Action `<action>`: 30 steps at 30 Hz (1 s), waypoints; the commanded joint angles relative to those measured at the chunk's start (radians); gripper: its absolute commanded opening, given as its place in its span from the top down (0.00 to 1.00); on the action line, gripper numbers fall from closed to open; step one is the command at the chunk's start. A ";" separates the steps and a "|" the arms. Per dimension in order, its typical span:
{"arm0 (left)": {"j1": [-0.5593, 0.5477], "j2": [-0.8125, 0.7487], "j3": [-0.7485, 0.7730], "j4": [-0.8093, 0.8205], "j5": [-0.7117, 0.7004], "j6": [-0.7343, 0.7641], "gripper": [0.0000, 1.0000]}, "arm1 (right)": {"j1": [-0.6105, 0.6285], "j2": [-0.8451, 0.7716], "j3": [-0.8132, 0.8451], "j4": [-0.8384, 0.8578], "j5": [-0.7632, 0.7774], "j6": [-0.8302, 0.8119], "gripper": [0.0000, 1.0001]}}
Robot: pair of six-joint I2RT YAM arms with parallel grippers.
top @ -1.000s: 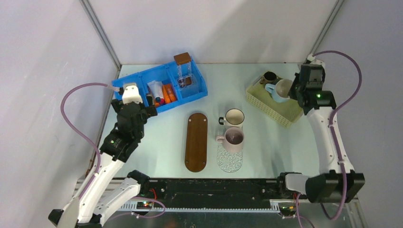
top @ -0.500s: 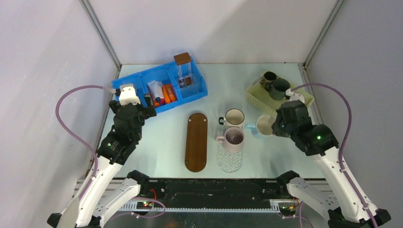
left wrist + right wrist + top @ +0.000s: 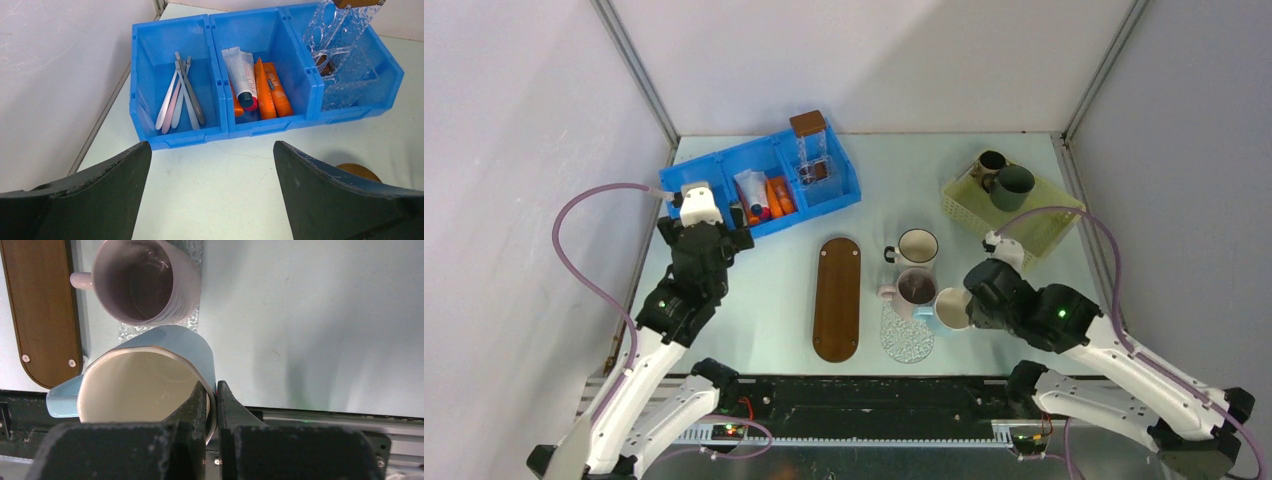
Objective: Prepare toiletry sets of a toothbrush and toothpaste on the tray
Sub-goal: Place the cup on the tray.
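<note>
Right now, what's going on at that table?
The right hand is shut on the rim of a light blue mug, holding it beside the pink mug. The left hand hovers open in front of the blue bin, where the toothbrushes and toothpaste tubes lie. None of them is on the wooden tray yet.

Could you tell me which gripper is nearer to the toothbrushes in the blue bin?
Left. The left gripper hangs open just before the toothbrushes; the right gripper is far to their right, shut on a blue mug.
</note>
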 commanded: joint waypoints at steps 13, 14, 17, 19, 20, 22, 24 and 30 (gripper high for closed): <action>0.009 -0.010 -0.009 0.048 -0.050 0.012 0.00 | 0.377 0.223 -0.042 0.071 0.231 0.565 1.00; 0.009 -0.010 -0.010 0.047 -0.050 0.012 0.00 | 0.383 0.231 -0.042 0.072 0.233 0.577 1.00; 0.008 -0.009 -0.011 0.047 -0.047 0.010 0.00 | 0.400 0.258 -0.040 0.094 0.235 0.598 1.00; 0.008 -0.008 -0.011 0.046 -0.046 0.010 0.00 | 0.402 0.269 -0.041 0.092 0.241 0.615 1.00; 0.008 -0.007 -0.011 0.047 -0.046 0.011 0.00 | 0.402 0.277 -0.041 0.092 0.242 0.622 1.00; 0.010 -0.007 -0.012 0.047 -0.046 0.010 0.00 | 0.402 0.294 -0.040 0.099 0.241 0.626 1.00; 0.009 -0.008 -0.011 0.046 -0.047 0.010 0.01 | 0.399 0.310 -0.042 0.103 0.236 0.625 1.00; 0.009 -0.010 -0.015 0.047 -0.045 0.012 0.00 | 0.361 0.359 -0.040 0.095 0.192 0.632 1.00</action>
